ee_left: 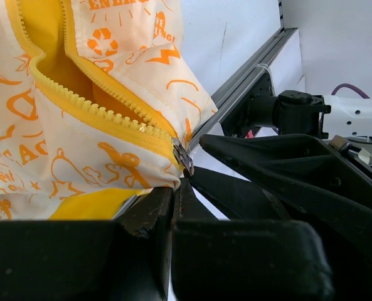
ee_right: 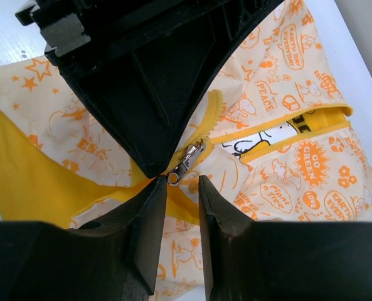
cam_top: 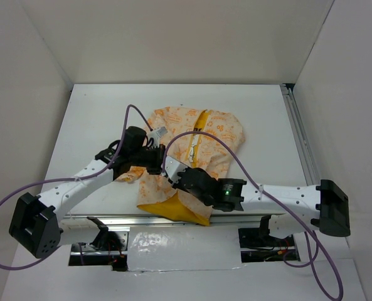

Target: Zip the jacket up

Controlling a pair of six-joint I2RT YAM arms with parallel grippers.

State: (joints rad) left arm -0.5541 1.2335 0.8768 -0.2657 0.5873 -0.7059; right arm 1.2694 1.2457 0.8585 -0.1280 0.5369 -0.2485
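1. The jacket (cam_top: 214, 135) lies flat around the middle of the table (cam_top: 91, 125). Its long axis runs near-to-far and leans a bit right, with the hem toward the arms and the neck end away. The yellow zipper (cam_top: 196, 141) follows that same line.
2. A near hem corner is flipped over, showing the yellow lining (cam_top: 176, 210). From above, both arms cover the bottom of the zipper, so the pull can't be made out there.
3. The right wrist view fills that in. The zipper pull (ee_right: 186, 162) sits low on the track, right at the mouth of the right gripper (ee_right: 182, 188), whose jaws stand a narrow gap apart with nothing between them.
4. The left gripper (ee_left: 173, 204) is closed and looks to be pinching hem fabric just under the pull, though its own fingers block the contact spot.
5. The left wrist view shows the teeth above the pull spread apart.
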